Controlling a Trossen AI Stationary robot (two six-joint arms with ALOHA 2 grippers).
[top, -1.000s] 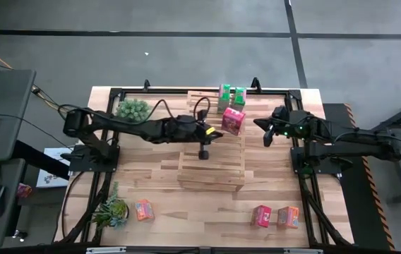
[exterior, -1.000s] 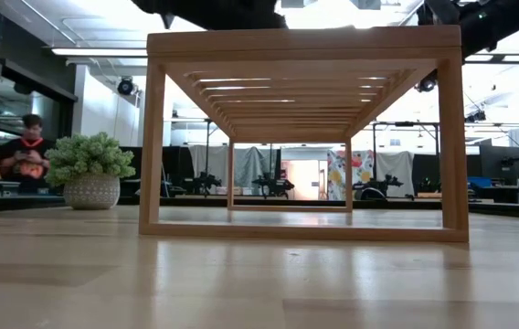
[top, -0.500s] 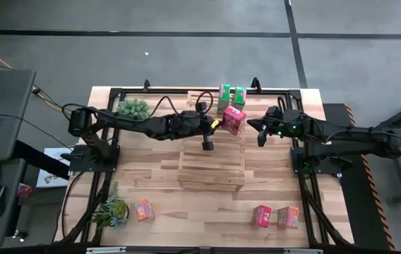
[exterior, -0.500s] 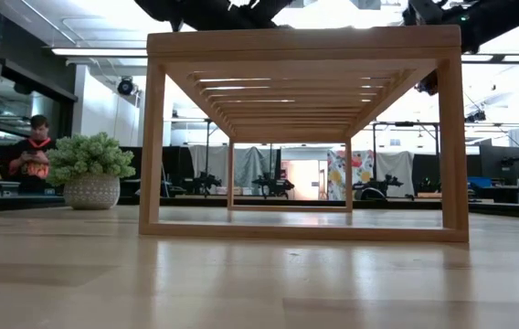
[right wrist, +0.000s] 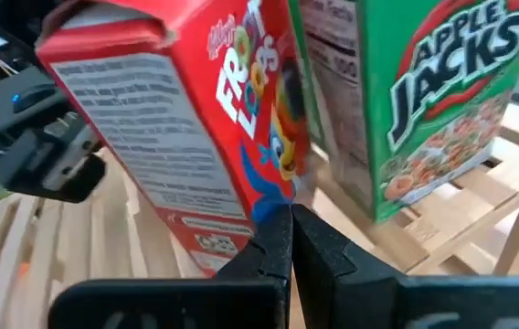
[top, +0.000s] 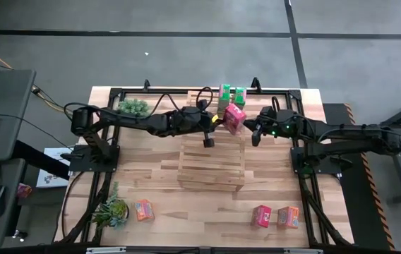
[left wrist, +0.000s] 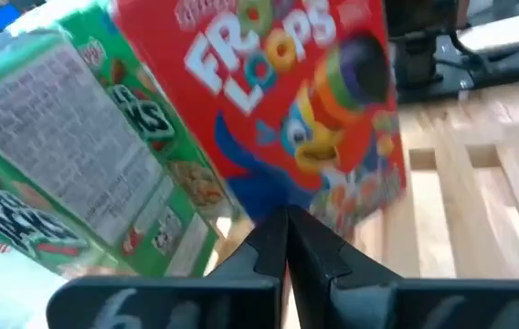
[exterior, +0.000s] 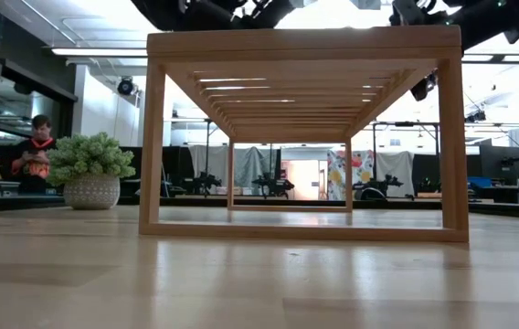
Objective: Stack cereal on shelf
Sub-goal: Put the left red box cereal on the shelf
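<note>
A red cereal box (top: 234,118) stands on the far end of the shelf (top: 212,161), a pale slatted rack. Two green boxes (top: 232,94) stand just behind it on the same top. My left gripper (top: 218,121) is shut, and its tips are at the red box's left side. My right gripper (top: 253,130) is shut too and sits close to the box's right side. Two orange boxes (top: 143,209) (top: 288,216) and a red-pink box (top: 260,216) lie on the table near its front edge. My left gripper meets the red box with its shut fingertips (left wrist: 287,224) at the low edge of the printed front face (left wrist: 319,196), coming nearly level from the table's left. The box stands on the shelf top. My right gripper's shut tips (right wrist: 289,219) are at the box's lower corner (right wrist: 273,196); I cannot tell whether they touch.
One potted plant (top: 133,107) stands at the far left and another (top: 112,210) at the near left. In the low view the shelf (exterior: 301,137) fills the middle with both arms above it. A person (exterior: 31,157) sits in the room behind.
My left gripper has gone toward the table's far edge and a little right, along the red box. My right gripper has come toward the table's left, closing in on the box's right side. Both have stayed shut. The red box has stayed nearly where it was.
</note>
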